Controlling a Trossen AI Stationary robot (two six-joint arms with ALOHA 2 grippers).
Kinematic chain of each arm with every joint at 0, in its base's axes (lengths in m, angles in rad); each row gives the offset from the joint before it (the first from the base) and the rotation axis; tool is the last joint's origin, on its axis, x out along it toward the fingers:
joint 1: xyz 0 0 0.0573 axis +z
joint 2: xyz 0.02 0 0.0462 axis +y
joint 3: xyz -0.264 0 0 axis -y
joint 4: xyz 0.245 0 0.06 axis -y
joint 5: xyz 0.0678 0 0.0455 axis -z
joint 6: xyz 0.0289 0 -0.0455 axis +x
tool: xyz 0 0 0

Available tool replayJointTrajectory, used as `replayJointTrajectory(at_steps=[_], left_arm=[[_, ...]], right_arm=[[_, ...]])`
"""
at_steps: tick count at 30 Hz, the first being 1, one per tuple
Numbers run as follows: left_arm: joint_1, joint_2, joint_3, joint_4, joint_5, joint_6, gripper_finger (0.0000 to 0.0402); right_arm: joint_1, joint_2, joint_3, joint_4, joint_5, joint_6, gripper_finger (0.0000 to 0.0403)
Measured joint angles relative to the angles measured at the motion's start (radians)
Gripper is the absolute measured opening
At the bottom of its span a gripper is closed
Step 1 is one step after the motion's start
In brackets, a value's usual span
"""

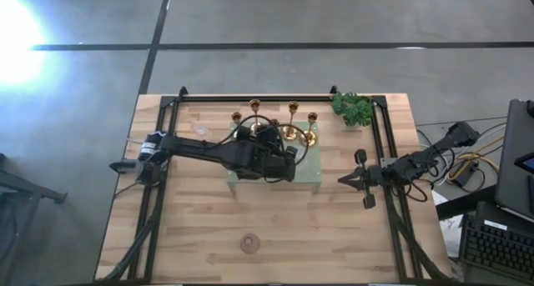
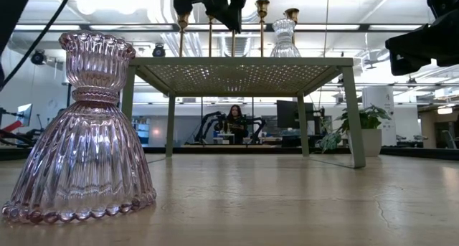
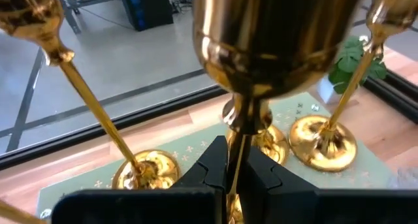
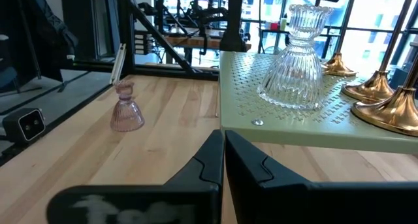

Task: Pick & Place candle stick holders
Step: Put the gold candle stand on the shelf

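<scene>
Several gold candle stick holders (image 1: 293,119) stand on the pale green raised tray (image 1: 310,183), and a clear glass one (image 4: 297,54) stands with them on its round base. My left gripper (image 3: 232,175) reaches over the tray and is shut on one gold holder (image 3: 274,34). A pink glass holder (image 1: 249,243) stands on the wood near the front edge. A second clear holder (image 1: 200,127) rests on the table left of the tray. My right gripper (image 1: 344,179) waits shut at the table's right side, pointing toward the tray. My left gripper pinches the gold holder's thin stem (image 3: 236,142) between its two fingers, below the cup. The fingers lie across the stem and slant slightly down over the tray. The holder stands upright in the hold, cup on top. The fingers hide its base, so whether it touches the tray cannot be told.
A green leafy plant stands in a white pot at the far right corner. A black frame (image 1: 250,97) runs along the table's far and side edges. Other gold holders (image 3: 323,142) stand close on both sides of the held one. Bare wood lies in front of the tray.
</scene>
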Motion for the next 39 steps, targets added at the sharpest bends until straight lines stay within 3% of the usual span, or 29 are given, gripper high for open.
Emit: replayJointTrajectory(at_steps=[39], left_arm=[[0.06, -0.003, -0.041, 0.087, 0.028, 0.066, 0.0017]], right_arm=[[0.0, 0.0, 0.0, 0.0, 0.0, 0.0, 0.0009]])
